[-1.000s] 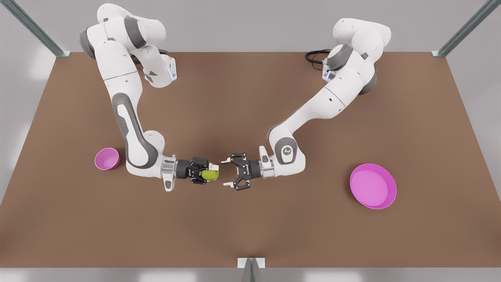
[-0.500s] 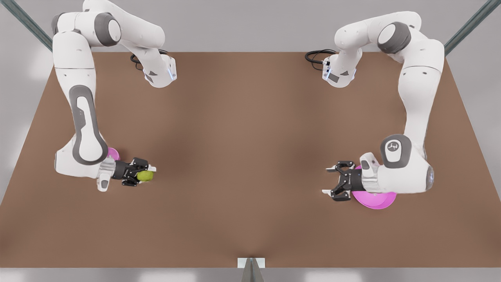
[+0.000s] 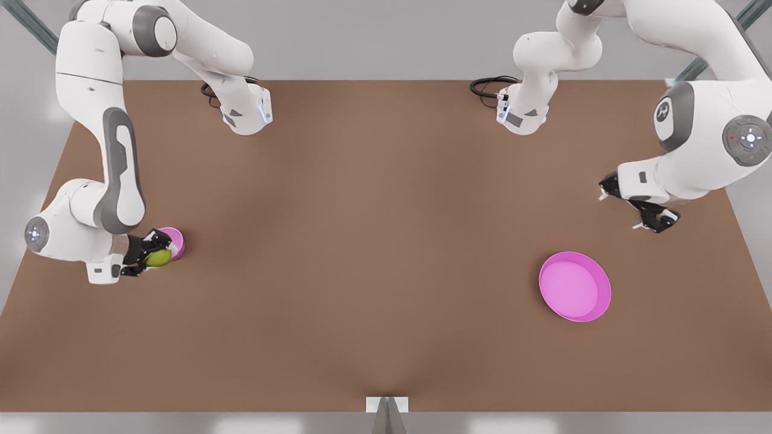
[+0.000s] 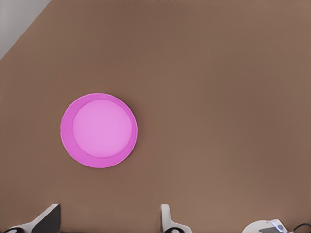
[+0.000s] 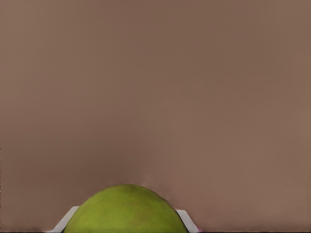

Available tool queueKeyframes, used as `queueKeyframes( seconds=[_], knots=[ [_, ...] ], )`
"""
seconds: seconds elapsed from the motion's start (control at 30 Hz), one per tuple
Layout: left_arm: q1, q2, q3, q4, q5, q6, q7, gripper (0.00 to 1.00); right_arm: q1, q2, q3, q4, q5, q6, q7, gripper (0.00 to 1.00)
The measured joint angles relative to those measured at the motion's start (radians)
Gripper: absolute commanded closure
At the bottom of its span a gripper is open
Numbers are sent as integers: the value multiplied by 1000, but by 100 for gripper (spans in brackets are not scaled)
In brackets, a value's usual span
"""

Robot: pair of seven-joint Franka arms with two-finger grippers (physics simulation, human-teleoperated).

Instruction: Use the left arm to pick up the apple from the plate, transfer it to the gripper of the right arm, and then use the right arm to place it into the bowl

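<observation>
R end effector (image 3: 155, 253) sits on the front view's left, by the bowl (image 3: 175, 241), its fingers (image 5: 68, 219) pinching the apple (image 3: 158, 258). In the R wrist view the apple (image 5: 125, 209) bulges up between two pale fingertips, w/ plain brown worktop (image 5: 155, 87) beyond it. From the front the apple overlaps the bowl's near edge; can't tell whether it's above the rim or just beside it (the black fingers cover that side).

L end effector (image 3: 633, 208) hangs over the worktop (image 3: 374, 241) on the front view's right, fingers spread apart w/ nothing between them, well back from the plate (image 3: 575, 286). The L wrist view looks down on the plate (image 4: 98, 130), w/ two pale fingertips (image 4: 48, 218) wide apart at the frame edge. The plate lies flat on the worktop, no fruit in it.

Bowl & plate are well apart, at opposite sides of the worktop. Both arm bases stand at the far edge, each w/ a black cable (image 3: 485, 87) coiled beside it.
</observation>
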Motion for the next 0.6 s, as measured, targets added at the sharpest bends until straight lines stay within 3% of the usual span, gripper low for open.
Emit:
queueKeyframes(
  seconds=[0.27,0.6],
  knots=[
    [-23,83,4,93,-13,17,-292,0,-19,-48,0,-147,-73,37,16,36],
    [-26,86,4,97,-15,22,-514,0,-47,-8,-2,-162,-98,141,17,36]
  ],
)
